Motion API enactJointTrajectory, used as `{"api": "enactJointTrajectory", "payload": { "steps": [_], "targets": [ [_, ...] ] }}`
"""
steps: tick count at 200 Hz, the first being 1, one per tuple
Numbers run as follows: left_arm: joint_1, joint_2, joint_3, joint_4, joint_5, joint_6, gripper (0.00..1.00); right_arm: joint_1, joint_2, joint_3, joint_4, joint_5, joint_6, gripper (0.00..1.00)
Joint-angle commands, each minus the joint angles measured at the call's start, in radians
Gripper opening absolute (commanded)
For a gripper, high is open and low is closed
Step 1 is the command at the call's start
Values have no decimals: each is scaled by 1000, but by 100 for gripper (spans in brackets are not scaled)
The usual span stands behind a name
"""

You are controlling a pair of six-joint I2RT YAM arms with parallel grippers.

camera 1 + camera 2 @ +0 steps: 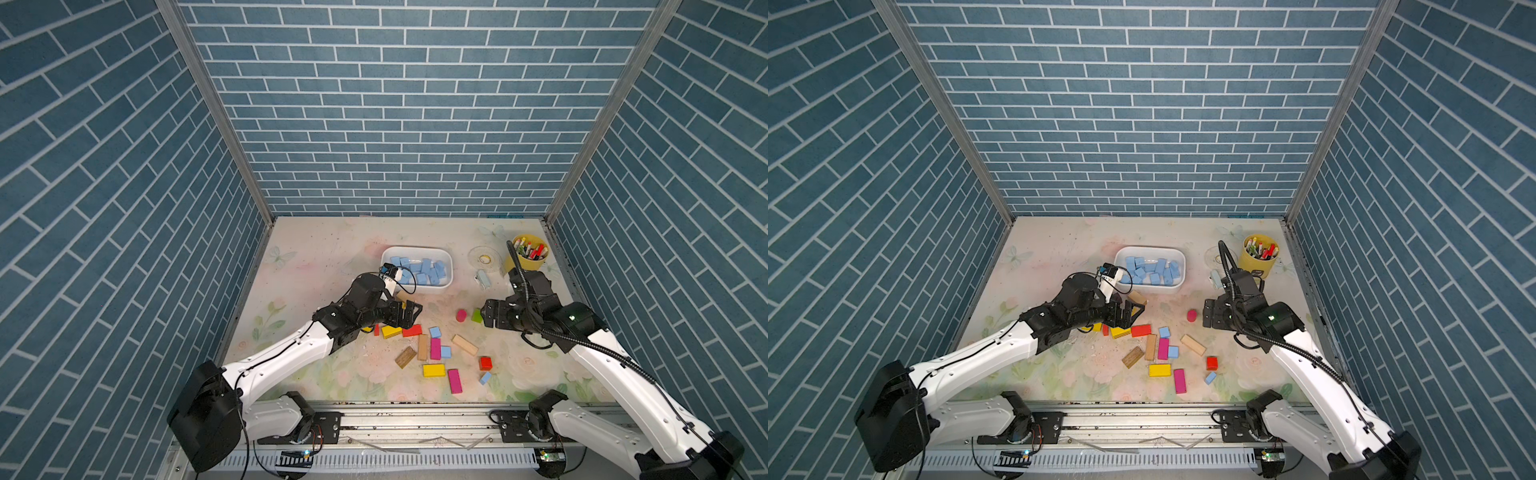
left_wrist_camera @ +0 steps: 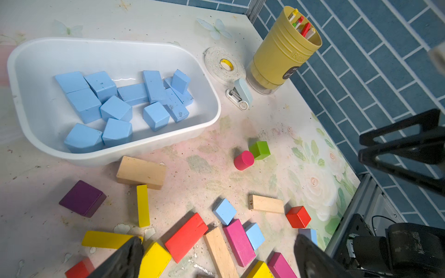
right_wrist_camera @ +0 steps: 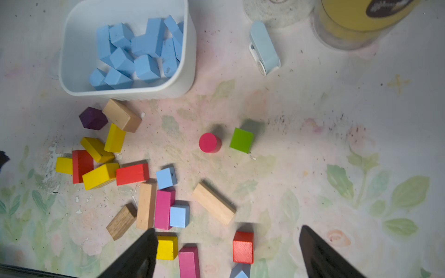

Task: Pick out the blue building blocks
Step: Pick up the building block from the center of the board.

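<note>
- Jaws apart, empty: left gripper point(image 2: 215, 240).
- Likewise apart, empty: right gripper point(image 3: 227, 229).
- Ahead of left gripper, blue blocks point(image 2: 115, 108) lie in bin point(image 2: 29, 55); others lie loose nearer it.

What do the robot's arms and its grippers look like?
The left arm and right arm have white shells with black joints and black bases. The right one carries a ribbed black hose. The left gripper and right gripper are black, with hollow triangular fingers.

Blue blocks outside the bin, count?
3 blue blocks: one by the red brick, one against the magenta brick, one near the red cube. Left arm may hide more.
</note>
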Motion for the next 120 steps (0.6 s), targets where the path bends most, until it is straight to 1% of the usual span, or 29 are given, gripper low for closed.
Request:
{"api": "enactJointTrajectory", "payload": {
  "steps": [1, 46, 70, 93, 120],
  "targets": [
    [3, 14, 38, 9, 19, 40, 99, 2, -51, -57, -87, -15, 101, 93],
    [3, 17, 31, 22, 18, 36, 99, 25, -152, -177, -133, -65, 200, 92],
    [2, 20, 34, 19, 19, 33, 99, 55, -187, -226, -153, -49, 260, 91],
    [3, 18, 38, 16, 19, 34, 99, 106, -202, -264, -150, -31, 322, 88],
    [3, 12, 39, 8, 16, 36, 99, 207, -198, -292, -145, 31, 417, 84]
  ]
}}
